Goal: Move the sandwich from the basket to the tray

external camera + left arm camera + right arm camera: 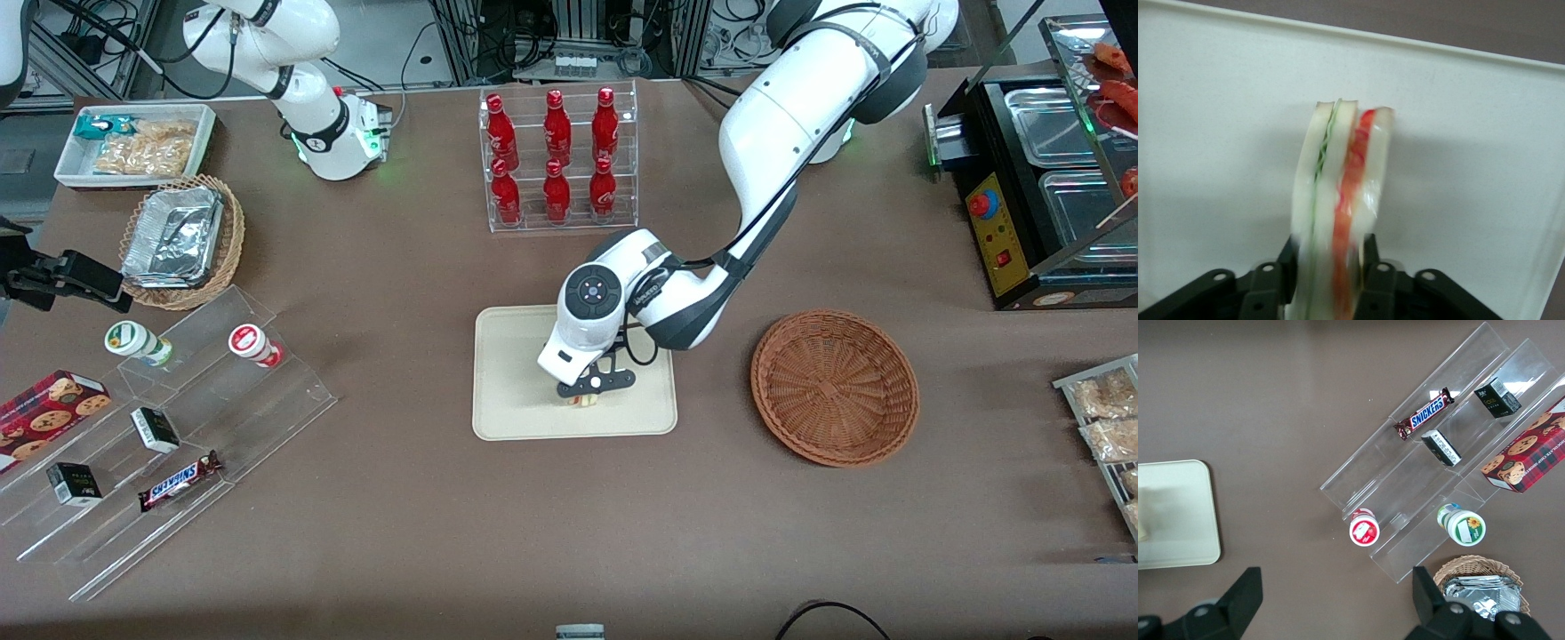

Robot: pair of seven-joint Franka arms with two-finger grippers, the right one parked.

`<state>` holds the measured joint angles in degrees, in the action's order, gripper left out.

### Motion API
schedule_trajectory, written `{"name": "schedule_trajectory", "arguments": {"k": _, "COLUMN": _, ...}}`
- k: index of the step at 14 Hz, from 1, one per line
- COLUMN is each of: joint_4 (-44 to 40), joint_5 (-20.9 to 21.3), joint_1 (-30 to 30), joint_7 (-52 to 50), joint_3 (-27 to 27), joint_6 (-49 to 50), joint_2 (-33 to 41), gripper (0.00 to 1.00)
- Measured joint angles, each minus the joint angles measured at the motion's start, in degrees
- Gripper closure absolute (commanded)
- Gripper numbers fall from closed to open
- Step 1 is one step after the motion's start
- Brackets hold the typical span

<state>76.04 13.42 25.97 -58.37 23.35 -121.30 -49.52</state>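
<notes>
My left gripper [589, 393] is low over the cream-beige tray [503, 418], shut on the sandwich [584, 401]. In the left wrist view the sandwich [1341, 193] stands on edge between the two black fingers [1370, 252], showing white bread with a green layer and an orange-red layer, and the tray [1218, 133] fills the background. I cannot tell whether the sandwich touches the tray. The reddish-brown wicker basket [834, 387] lies beside the tray, toward the working arm's end of the table, with nothing in it. A corner of the tray [1178, 520] also shows in the right wrist view.
A clear rack of red bottles [557, 160] stands farther from the front camera than the tray. Clear stepped shelves [169, 427] with snacks, a lighter wicker basket of foil containers [182, 240] and a white bin [133, 142] lie toward the parked arm's end. A black appliance [1040, 187] stands at the working arm's end.
</notes>
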Motion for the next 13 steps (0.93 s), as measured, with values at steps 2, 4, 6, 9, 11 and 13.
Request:
{"name": "schedule_trajectory", "arguments": {"k": 2, "joint_4": -0.8, "joint_5": 0.3, "joint_1": 0.1, "joint_7": -0.3, "joint_3": -0.1, "joint_6": 0.0, "joint_2": 0.0, "gripper": 0.00}}
{"name": "schedule_trajectory", "arguments": {"k": 4, "joint_4": -2.5, "joint_5": 0.6, "joint_1": 0.1, "joint_7": -0.5, "joint_3": -1.0, "joint_6": 1.2, "joint_2": 0.7, "gripper": 0.00}}
{"name": "schedule_trajectory", "arguments": {"k": 6, "joint_4": -3.7, "joint_5": 0.6, "joint_1": -0.7, "joint_7": -0.6, "joint_3": -1.7, "joint_6": 2.8, "joint_2": 2.8, "gripper": 0.00}}
{"name": "schedule_trajectory", "arguments": {"k": 9, "joint_4": -3.0, "joint_5": 0.6, "joint_1": -4.9, "joint_7": 0.1, "joint_3": -2.0, "joint_6": 10.4, "joint_2": 9.2, "gripper": 0.00}}
{"name": "schedule_trajectory", "arguments": {"k": 11, "joint_4": 0.3, "joint_5": 0.2, "joint_1": -9.0, "joint_7": 3.0, "joint_3": -2.0, "joint_6": 12.8, "joint_2": 14.3, "gripper": 0.00}}
{"name": "schedule_trajectory", "arguments": {"k": 13, "joint_4": 5.9, "joint_5": -1.3, "joint_1": -13.9, "joint_7": 8.2, "joint_3": -2.0, "joint_6": 13.4, "joint_2": 19.5, "gripper": 0.00}}
